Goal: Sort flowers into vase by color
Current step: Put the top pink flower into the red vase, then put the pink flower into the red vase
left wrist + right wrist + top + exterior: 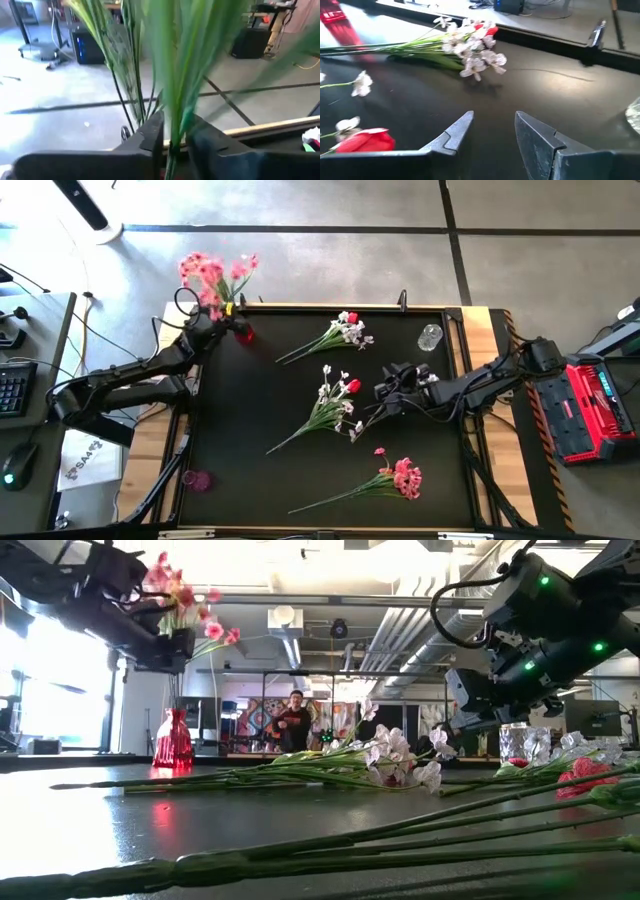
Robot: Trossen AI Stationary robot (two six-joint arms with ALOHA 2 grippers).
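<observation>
Four flower bunches lie on the dark bench (250, 410) — a white-and-red spray (340, 332) near the far edge, another white-and-red one (335, 405) at mid-bench, one more under the right pincer, and a pink one (400, 478) toward the near edge. At the far left corner the left pincer (208, 320) grips the green stems of a pink spray (212, 275) above the red vase (243, 333). The right pincer (385, 392) hovers, jaws parted and empty, just beside the middle bunch — a clear glass vase (430, 337) stands beyond it.
</observation>
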